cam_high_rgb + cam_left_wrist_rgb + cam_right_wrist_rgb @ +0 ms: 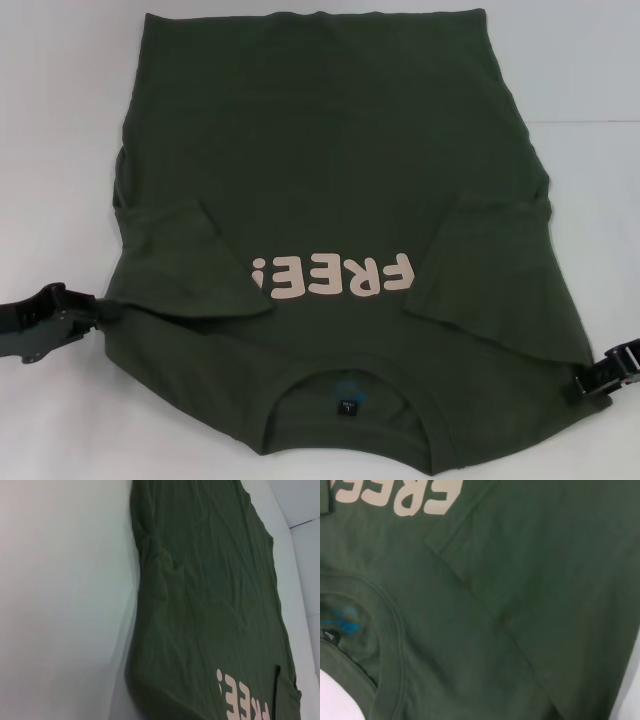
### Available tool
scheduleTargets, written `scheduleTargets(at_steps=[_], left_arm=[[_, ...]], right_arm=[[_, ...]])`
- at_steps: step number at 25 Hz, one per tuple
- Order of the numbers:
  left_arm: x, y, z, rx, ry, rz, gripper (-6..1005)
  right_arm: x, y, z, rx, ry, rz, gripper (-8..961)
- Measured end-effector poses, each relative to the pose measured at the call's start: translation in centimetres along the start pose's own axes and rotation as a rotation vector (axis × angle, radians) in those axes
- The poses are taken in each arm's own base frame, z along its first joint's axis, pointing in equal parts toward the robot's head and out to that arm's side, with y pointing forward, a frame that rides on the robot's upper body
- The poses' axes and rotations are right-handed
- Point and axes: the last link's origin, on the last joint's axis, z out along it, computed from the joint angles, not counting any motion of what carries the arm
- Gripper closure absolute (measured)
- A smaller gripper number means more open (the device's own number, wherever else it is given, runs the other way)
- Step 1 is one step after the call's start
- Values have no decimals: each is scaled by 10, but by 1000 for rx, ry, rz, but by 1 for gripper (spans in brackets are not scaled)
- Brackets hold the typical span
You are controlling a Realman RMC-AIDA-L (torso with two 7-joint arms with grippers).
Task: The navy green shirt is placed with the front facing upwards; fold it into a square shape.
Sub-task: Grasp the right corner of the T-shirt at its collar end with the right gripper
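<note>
The navy green shirt [330, 170] lies flat, front up, its collar [350, 385] nearest me and the pink "FREE!" lettering [335, 278] across the chest. Both sleeves are folded in over the body, the left sleeve [190, 265] and the right sleeve [490, 280]. My left gripper [98, 310] sits at the shirt's near-left shoulder edge, and the cloth runs to a point between its shut fingers. At the near-right shoulder corner my right gripper [598, 378] touches the cloth. The left wrist view shows the shirt's side edge [145, 605], and the right wrist view shows the folded sleeve [530, 580] and the neck label [330, 636].
A white table [60, 120] carries the shirt, with bare surface on either side. The shirt's hem [310, 15] reaches close to the far edge of the view.
</note>
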Motion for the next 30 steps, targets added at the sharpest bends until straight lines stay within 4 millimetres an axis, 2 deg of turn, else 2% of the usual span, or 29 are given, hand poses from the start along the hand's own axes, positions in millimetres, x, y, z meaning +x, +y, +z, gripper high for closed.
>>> scheduleTargets(at_steps=[10, 19, 30], left_arm=[[0, 0, 0, 0, 0, 0, 945], [-1, 1, 0, -5, -6, 1, 945], [-1, 1, 0, -6, -7, 8, 945]], right_arm=[[-6, 10, 6, -25, -6, -19, 314], [-6, 8, 2, -27, -21, -13, 324], [-8, 7, 4, -20, -41, -12, 753]])
